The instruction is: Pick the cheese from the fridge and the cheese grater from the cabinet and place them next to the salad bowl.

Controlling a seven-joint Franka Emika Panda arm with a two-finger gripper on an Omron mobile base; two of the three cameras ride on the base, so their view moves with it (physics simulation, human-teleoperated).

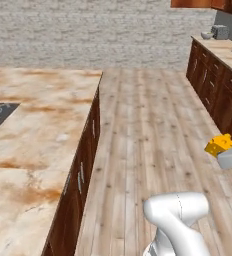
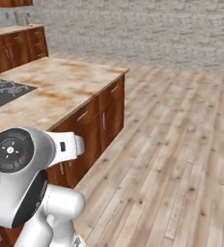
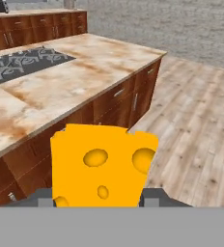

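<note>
Squarely between the jaws, cheese (image 3: 103,166), clamped, above floor

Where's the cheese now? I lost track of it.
The cheese is held in the jaws, close up in the hand view; in the left base view it hangs at the right edge over the floor.

Yellow-orange holed cheese (image 3: 103,166) wedge, upright, aloft above wooden floor

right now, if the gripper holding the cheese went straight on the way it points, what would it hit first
Probably the island counter, at its wooden drawer fronts or the edge above them. The gripper is shut on the cheese, and depth is hard to judge.
</note>
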